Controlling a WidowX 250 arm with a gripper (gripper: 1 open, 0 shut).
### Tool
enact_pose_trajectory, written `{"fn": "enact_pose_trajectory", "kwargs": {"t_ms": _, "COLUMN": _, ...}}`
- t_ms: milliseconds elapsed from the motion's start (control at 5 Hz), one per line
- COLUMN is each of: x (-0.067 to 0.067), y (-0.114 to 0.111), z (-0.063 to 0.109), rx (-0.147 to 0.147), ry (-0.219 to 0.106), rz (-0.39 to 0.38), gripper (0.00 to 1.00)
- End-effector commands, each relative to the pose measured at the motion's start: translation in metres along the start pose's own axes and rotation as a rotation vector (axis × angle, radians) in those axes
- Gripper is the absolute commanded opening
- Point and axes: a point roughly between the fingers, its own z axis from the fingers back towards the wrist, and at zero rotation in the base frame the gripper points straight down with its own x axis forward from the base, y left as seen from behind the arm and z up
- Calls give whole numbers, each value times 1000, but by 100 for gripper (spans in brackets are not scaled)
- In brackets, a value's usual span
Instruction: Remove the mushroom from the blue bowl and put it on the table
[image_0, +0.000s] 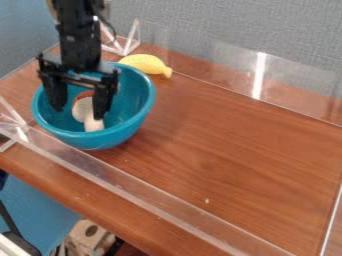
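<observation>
Evidently set for a grasp, the gripper (79, 97) hangs inside the blue bowl (123, 122) at far left, jaws spread wide either side of the mushroom (90, 115) lying there. Rightward, the table (227, 140) offers bare wood, walled by clear acrylic.

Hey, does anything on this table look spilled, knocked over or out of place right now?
Nothing stands out. The blue bowl sits upright on the table with the mushroom inside, the gripper open above it, and a yellow toy lies behind the bowl. Nothing spilled or damaged.
</observation>
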Motion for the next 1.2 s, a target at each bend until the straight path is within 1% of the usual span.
{"fn": "enact_pose_trajectory", "kwargs": {"t_ms": 0, "x": 6, "y": -7, "z": -1, "rx": 14, "ry": -38, "rz": -11, "gripper": 100}}
{"fn": "enact_pose_trajectory", "kwargs": {"t_ms": 400, "x": 15, "y": 1, "z": -19, "rx": 40, "ry": -61, "rz": -128, "gripper": 100}}
{"fn": "enact_pose_trajectory", "kwargs": {"t_ms": 600, "x": 18, "y": 6, "z": -25, "rx": 54, "ry": -72, "rz": -181, "gripper": 0}}
{"fn": "enact_pose_trajectory", "kwargs": {"t_ms": 800, "x": 16, "y": 3, "z": -17, "rx": 70, "ry": -83, "rz": -182, "gripper": 100}}
{"fn": "enact_pose_trajectory", "kwargs": {"t_ms": 1000, "x": 15, "y": -1, "z": -7, "rx": 88, "ry": -103, "rz": -182, "gripper": 100}}
